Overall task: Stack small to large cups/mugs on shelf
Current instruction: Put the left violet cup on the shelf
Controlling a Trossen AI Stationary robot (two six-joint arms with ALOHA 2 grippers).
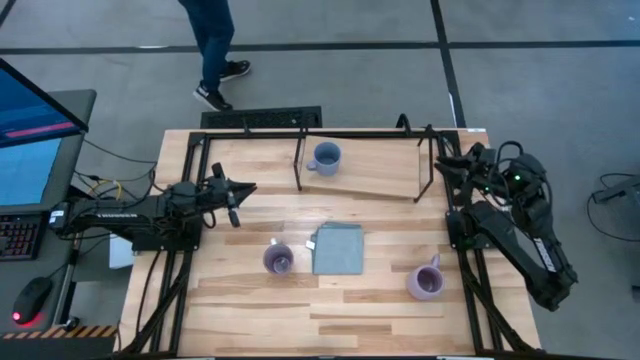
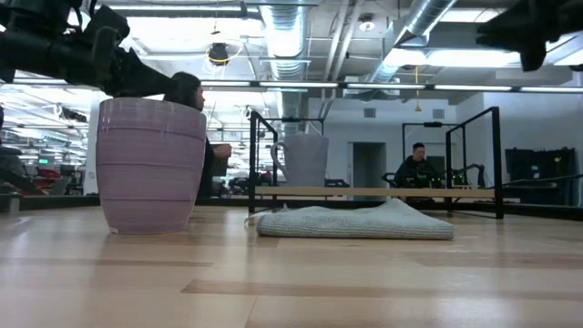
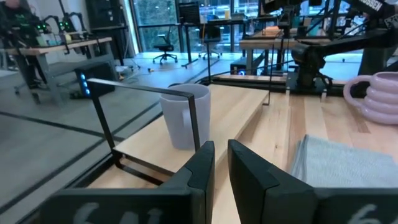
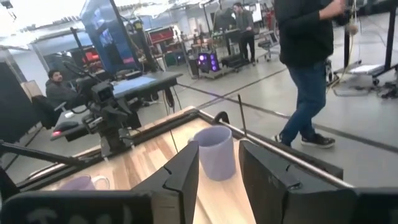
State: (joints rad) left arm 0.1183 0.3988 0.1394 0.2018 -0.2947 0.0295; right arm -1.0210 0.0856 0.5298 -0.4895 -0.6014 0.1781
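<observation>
The blue mug (image 1: 325, 157) stands upright on its base on the left end of the shelf (image 1: 375, 178), a wooden board in a black rod frame at the table's far side. Two light purple mugs stand upright on the table, one (image 1: 278, 259) near the middle and one (image 1: 425, 281) to the right. My left gripper (image 1: 236, 204) hovers left of the shelf, fingers (image 3: 205, 167) a narrow gap apart, holding nothing. My right gripper (image 1: 448, 165) hovers at the shelf's right end, open and empty; the blue mug (image 4: 214, 152) shows beyond its fingers.
A folded grey-blue cloth (image 1: 338, 248) lies flat between the two purple mugs. The shelf's black rod ends (image 1: 430, 165) stand up at both sides of the board. A person (image 1: 212, 50) walks beyond the table's far edge. A monitor (image 1: 30, 130) stands off the left side.
</observation>
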